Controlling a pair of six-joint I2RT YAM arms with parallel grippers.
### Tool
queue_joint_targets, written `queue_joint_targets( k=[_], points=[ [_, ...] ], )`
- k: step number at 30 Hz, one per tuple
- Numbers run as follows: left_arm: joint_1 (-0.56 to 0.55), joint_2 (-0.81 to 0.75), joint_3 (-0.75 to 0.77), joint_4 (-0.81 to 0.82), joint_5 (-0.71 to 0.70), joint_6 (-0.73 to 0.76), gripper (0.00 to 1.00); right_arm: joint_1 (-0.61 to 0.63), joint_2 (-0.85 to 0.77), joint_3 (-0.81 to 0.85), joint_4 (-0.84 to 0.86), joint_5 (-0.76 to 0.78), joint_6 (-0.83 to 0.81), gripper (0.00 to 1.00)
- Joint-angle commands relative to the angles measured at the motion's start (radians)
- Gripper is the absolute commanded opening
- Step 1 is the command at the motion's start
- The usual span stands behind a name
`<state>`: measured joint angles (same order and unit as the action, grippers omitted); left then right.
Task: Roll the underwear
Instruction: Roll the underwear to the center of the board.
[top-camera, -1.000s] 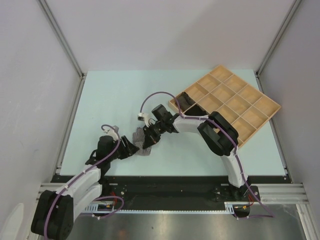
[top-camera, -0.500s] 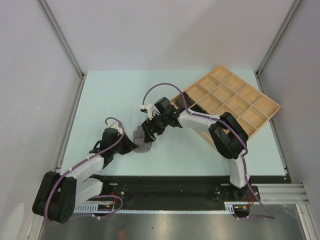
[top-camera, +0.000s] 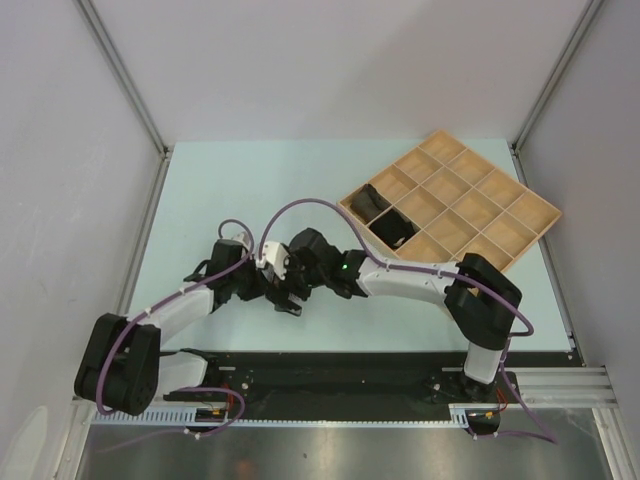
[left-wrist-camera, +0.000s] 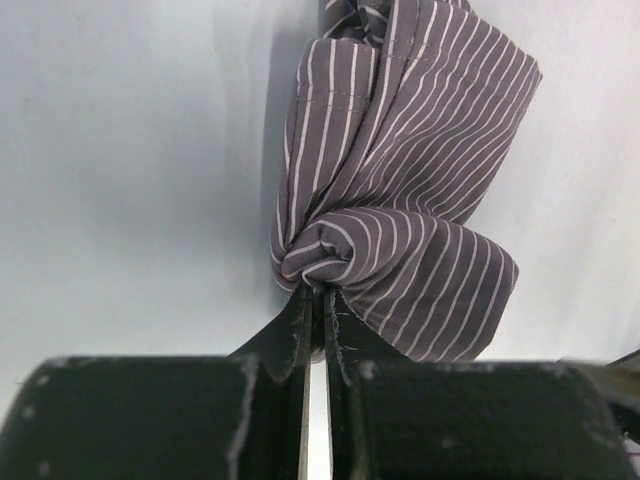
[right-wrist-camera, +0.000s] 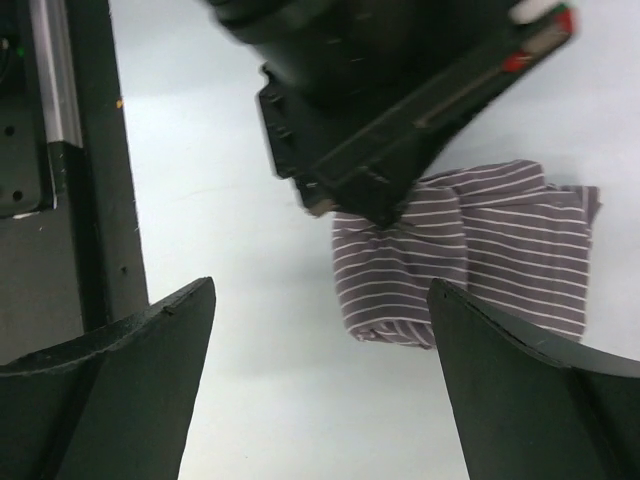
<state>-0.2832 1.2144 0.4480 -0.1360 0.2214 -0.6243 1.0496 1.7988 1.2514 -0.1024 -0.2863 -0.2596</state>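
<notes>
One piece of underwear (left-wrist-camera: 400, 170), grey-purple cloth with thin white stripes, lies bunched and partly rolled on the pale table. My left gripper (left-wrist-camera: 315, 295) is shut on a fold at its near edge. The right wrist view shows the same striped underwear (right-wrist-camera: 480, 260) just beyond my right gripper (right-wrist-camera: 320, 288), which stands wide open above the table with nothing between its fingers. The left gripper's black body (right-wrist-camera: 380, 120) sits on top of the cloth there. From above, both grippers (top-camera: 283, 285) meet over the cloth and hide most of it.
A compartmented wooden tray (top-camera: 545, 215) sits at the back right, with a dark rolled piece (top-camera: 368, 200) in one cell and another (top-camera: 400, 232) in a cell beside it. The table's black front rail (right-wrist-camera: 70, 200) runs close to the right gripper.
The right gripper has let go of the cloth and opened wide. The left gripper has shut on the fold. Both grippers and the cloth have shifted only slightly across the table.
</notes>
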Motion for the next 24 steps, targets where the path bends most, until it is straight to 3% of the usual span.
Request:
queue_joint_targets(
  k=[1, 13, 24],
  points=[
    [-0.001, 0.039, 0.047, -0.043, -0.007, 0.034, 0.06, 0.015, -0.004, -0.026, 0.093, -0.017, -0.067, 0.90],
    [0.001, 0.040, 0.074, -0.062, -0.002, 0.034, 0.06, 0.018, 0.111, -0.052, 0.093, 0.070, -0.110, 0.77],
    [0.012, 0.039, 0.089, -0.065, 0.027, 0.040, 0.06, 0.064, 0.194, -0.106, 0.243, 0.409, -0.124, 0.77]
  ],
)
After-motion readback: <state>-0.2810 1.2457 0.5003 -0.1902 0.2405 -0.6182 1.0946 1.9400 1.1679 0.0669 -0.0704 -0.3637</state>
